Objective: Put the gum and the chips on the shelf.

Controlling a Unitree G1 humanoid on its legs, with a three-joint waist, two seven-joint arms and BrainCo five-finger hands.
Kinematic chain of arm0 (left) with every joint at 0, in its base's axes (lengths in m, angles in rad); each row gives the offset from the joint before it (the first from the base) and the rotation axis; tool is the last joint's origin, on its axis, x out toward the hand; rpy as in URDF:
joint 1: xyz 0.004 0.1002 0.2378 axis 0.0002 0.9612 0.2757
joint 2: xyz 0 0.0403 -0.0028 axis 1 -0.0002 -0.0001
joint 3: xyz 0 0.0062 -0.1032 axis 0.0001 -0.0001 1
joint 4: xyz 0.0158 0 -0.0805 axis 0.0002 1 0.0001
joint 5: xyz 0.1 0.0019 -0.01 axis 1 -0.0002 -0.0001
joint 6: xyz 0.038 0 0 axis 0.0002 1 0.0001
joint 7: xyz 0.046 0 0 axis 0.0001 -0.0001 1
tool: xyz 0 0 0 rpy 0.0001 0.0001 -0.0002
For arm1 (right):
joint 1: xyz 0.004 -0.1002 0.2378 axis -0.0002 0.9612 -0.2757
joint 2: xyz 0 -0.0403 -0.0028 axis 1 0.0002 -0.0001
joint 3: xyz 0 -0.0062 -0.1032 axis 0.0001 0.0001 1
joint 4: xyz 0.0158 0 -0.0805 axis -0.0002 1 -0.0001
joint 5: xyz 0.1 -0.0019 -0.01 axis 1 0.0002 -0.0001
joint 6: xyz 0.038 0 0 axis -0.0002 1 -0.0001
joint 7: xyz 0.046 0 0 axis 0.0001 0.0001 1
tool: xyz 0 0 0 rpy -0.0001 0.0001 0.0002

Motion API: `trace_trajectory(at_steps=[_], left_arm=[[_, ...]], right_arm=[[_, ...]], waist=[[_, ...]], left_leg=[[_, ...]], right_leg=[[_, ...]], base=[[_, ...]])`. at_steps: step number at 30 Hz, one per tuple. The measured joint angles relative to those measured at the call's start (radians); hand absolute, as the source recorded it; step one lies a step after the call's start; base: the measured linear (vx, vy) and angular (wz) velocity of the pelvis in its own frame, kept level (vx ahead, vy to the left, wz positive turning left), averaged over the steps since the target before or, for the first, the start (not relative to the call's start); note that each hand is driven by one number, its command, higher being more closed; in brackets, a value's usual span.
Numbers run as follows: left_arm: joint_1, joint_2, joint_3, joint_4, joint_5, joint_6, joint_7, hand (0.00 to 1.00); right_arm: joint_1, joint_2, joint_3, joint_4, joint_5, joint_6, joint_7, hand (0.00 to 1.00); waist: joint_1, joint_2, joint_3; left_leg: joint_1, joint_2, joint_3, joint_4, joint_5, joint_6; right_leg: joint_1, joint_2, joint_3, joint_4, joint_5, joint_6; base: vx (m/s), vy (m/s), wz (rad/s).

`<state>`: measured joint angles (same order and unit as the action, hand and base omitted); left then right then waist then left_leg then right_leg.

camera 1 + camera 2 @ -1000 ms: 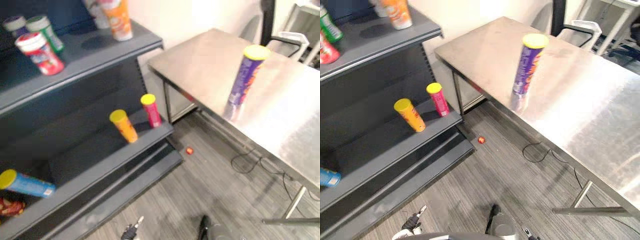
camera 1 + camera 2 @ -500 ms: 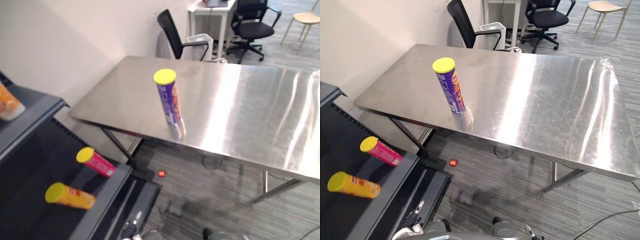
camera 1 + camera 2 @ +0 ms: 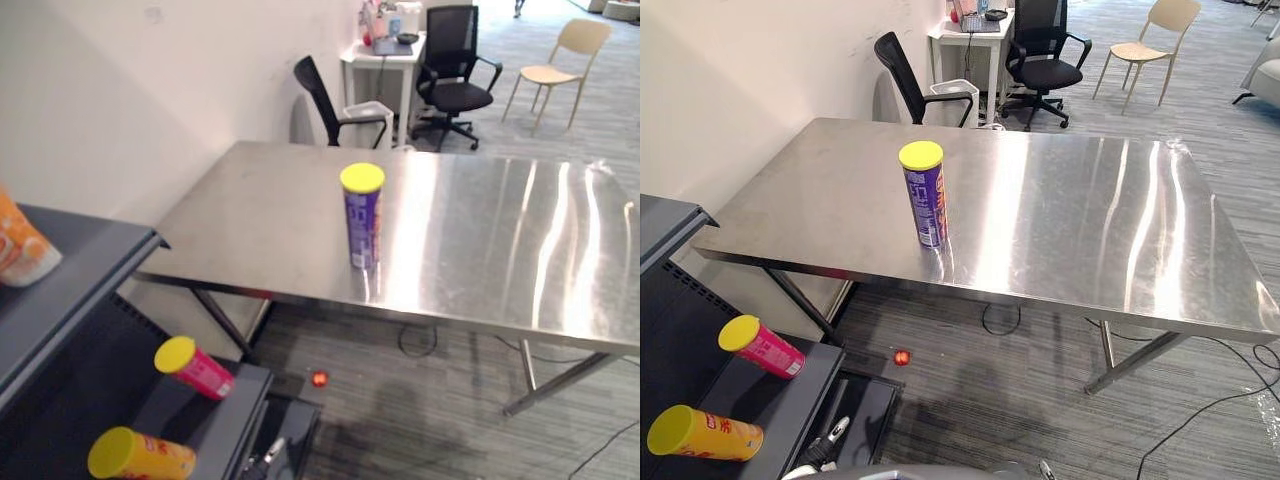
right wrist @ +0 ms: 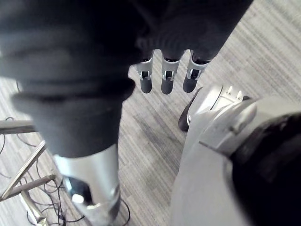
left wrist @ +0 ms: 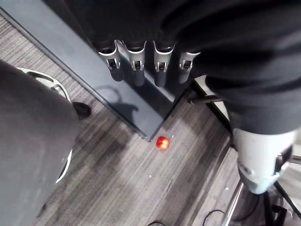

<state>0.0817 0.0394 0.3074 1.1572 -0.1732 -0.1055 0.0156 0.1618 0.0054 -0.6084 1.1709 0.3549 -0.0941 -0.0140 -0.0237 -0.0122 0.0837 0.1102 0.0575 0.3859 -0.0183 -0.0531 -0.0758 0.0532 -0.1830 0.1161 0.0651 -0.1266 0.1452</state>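
Observation:
A tall purple chips can (image 3: 362, 217) with a yellow lid stands upright near the front edge of the steel table (image 3: 480, 230). The dark shelf (image 3: 70, 270) is at the left, with a pink can (image 3: 193, 367) and a yellow can (image 3: 140, 455) standing on its lower board. My left hand (image 5: 146, 59) hangs over the shelf's bottom board, fingers straight and holding nothing. My right hand (image 4: 164, 75) hangs over the grey floor, fingers relaxed and holding nothing. Both hands are far from the chips can.
A small red round thing (image 3: 319, 378) lies on the floor between shelf and table. An orange container (image 3: 20, 250) stands on the upper shelf board. Black office chairs (image 3: 455, 60), a white desk and a beige chair (image 3: 555, 55) stand beyond the table.
The camera has swung from the shelf towards the table, so the whole picture has shifted. The chips can and the shelf cans have stayed where they were.

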Motion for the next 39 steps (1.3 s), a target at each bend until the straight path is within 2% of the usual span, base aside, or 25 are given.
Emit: trace_trajectory(at_steps=[4, 11, 12, 16, 19, 25, 26, 27, 30, 33, 39], left_arm=[[-0.001, 0.0, -0.004, 0.017, 0.0, 0.0, -0.002, 0.0], [0.0, 0.008, 0.014, 0.017, 0.001, -0.001, -0.014, 0.0], [-0.001, 0.008, 0.014, 0.016, 0.001, -0.001, -0.016, 0.0], [0.0, 0.008, 0.011, 0.016, 0.005, 0.0, -0.019, 0.0], [0.0, 0.008, 0.003, 0.014, 0.024, -0.001, -0.019, 0.0], [0.007, 0.007, 0.003, 0.004, 0.039, 0.0, -0.018, 0.0], [0.011, 0.007, 0.003, -0.002, 0.04, 0.0, -0.018, 0.0], [0.015, 0.006, 0.003, -0.007, 0.041, 0.0, -0.018, 0.0], [0.023, 0.003, 0.002, -0.015, 0.041, 0.001, -0.014, 0.0], [0.023, 0.003, 0.0, -0.019, 0.044, 0.003, -0.012, 0.0], [0.03, -0.009, -0.03, -0.054, 0.08, 0.007, 0.001, 0.0]], right_arm=[[-0.012, -0.029, -0.076, 0.021, 0.01, 0.0, 0.0, 0.0], [-0.046, -0.095, -0.266, 0.014, 0.088, -0.01, -0.015, 0.0], [-0.066, -0.115, -0.33, 0.01, 0.099, -0.011, -0.025, 0.0], [-0.103, -0.176, -0.412, -0.032, 0.139, -0.023, -0.049, 0.0], [-0.106, -0.213, -0.419, -0.105, 0.168, -0.047, -0.078, 0.0], [-0.141, -0.232, -0.447, -0.433, 0.174, -0.099, -0.163, 0.0], [-0.149, -0.233, -0.448, -0.482, 0.174, -0.11, -0.183, 0.0], [-0.161, -0.233, -0.449, -0.559, 0.173, -0.14, -0.221, 0.0], [-0.195, -0.234, -0.446, -0.723, 0.164, -0.172, -0.282, 0.0], [-0.214, -0.242, -0.391, -0.856, 0.111, -0.182, -0.327, 0.0], [-0.224, -0.216, -0.24, -1.093, 0.0, -0.181, -0.309, 0.0]], waist=[[0.001, 0.008, -0.007], [0.002, -0.01, -0.014], [0.001, -0.009, -0.014], [-0.002, -0.006, -0.015], [-0.002, -0.006, -0.016], [-0.003, 0.006, -0.022], [-0.004, 0.007, -0.023], [-0.007, 0.009, -0.024], [-0.007, 0.013, -0.028], [-0.005, 0.012, -0.03], [-0.003, 0.011, -0.035]], left_leg=[[0.006, 0.0, -0.012, -0.017, 0.003, -0.001], [0.006, -0.002, -0.007, -0.034, 0.0, -0.004], [0.007, 0.0, -0.007, -0.034, -0.002, -0.004], [0.021, 0.006, -0.012, -0.032, -0.012, -0.005], [0.023, 0.006, -0.013, -0.028, -0.022, -0.008], [0.007, 0.002, -0.004, -0.014, -0.033, -0.007], [0.003, 0.002, -0.003, -0.014, -0.033, -0.007], [-0.002, 0.003, -0.002, -0.014, -0.032, -0.006], [-0.002, 0.005, 0.003, -0.014, -0.032, -0.006], [-0.002, 0.007, 0.008, -0.015, -0.032, -0.007], [-0.004, 0.008, 0.009, -0.032, -0.028, -0.002]], right_leg=[[0.004, 0.005, -0.005, -0.013, 0.001, 0.002], [0.004, 0.006, 0.0, -0.045, 0.014, 0.006], [0.003, 0.009, 0.001, -0.051, 0.024, 0.004], [0.003, 0.015, 0.003, -0.046, 0.034, -0.001], [0.002, 0.014, 0.002, -0.041, 0.034, -0.001], [-0.024, 0.008, 0.001, -0.037, 0.033, -0.001], [-0.03, 0.008, 0.001, -0.038, 0.033, -0.001], [-0.035, 0.009, 0.001, -0.04, 0.035, 0.002], [-0.035, 0.011, 0.003, -0.046, 0.037, 0.006], [-0.038, 0.013, 0.003, -0.046, 0.04, 0.009], [-0.045, 0.016, -0.009, -0.049, 0.067, 0.019]], base=[[0.01, -0.037, 0.0], [0.04, -0.008, -0.06], [0.06, -0.022, -0.2], [0.03, -0.034, -0.2], [-0.02, -0.017, -0.03], [-0.06, -0.035, -0.12], [-0.05, -0.049, -0.06], [-0.04, -0.048, -0.05], [-0.02, -0.046, -0.04], [0.0, -0.04, -0.05], [0.0, -0.016, -0.01]])
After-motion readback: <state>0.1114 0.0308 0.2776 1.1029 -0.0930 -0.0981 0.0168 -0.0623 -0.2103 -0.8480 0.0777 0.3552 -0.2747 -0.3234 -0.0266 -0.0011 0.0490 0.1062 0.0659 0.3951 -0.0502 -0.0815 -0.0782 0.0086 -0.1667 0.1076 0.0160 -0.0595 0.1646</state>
